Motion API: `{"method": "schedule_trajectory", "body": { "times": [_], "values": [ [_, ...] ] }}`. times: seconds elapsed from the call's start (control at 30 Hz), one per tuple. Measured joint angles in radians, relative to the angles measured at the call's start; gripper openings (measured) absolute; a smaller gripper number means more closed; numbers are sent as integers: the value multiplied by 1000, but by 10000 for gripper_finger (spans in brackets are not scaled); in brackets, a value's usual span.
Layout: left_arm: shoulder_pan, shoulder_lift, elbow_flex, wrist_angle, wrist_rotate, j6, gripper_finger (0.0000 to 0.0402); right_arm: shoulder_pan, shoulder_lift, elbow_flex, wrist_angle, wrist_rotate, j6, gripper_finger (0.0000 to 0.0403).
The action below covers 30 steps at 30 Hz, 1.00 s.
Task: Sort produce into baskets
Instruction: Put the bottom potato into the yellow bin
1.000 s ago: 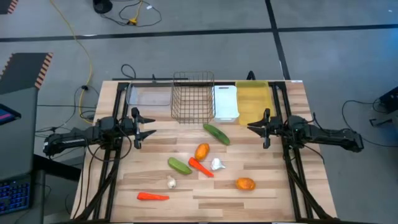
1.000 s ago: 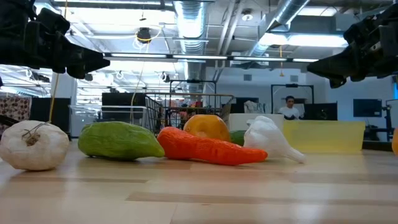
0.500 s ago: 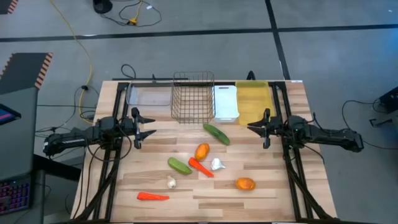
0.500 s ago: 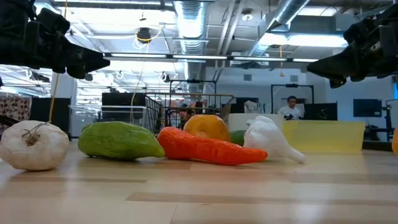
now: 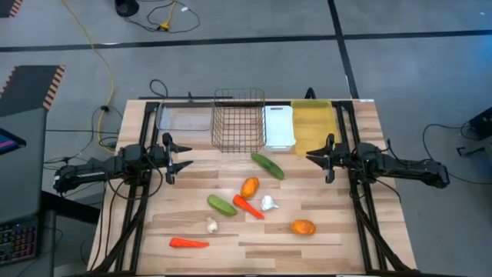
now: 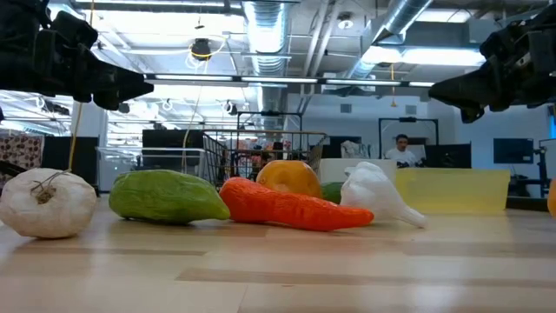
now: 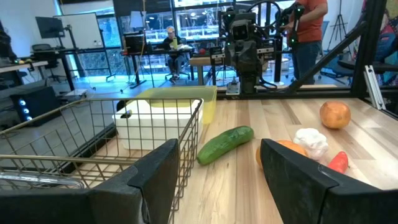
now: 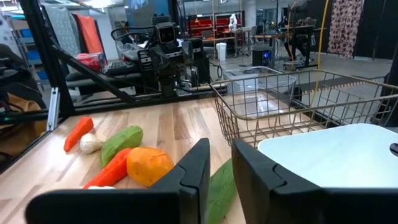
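Produce (image 5: 248,187) lying loose just in front of the wire-mesh basket (image 5: 238,119) is judged light, rigid and smooth, best gripped mid-body, while left gripper (image 5: 183,158) and right gripper (image 5: 313,158) are held released, empty, either side of it

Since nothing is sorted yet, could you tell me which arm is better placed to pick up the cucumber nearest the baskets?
Probably the right: the right pincer hangs open beside that cucumber, while the left pincer, also open, is farther off.

Wood table (image 5: 346,238): four baskets (image 5: 238,119) lined along 12 o'clock edge; eight produce items (image 5: 249,187) scattered centre to 6 o'clock.
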Motion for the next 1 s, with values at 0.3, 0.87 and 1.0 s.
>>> {"method": "schedule_trajectory", "body": {
  "times": [0.3,0.87,1.0],
  "values": [
    [0,0,0,3,-21,0,214,0,0,0,2,80,42,224],
    [0,0,0,3,-24,0,214,84,22,142,-3,78,52,304],
    [0,0,0,4,-29,0,214,139,91,210,-3,78,125,304]
  ]
}}
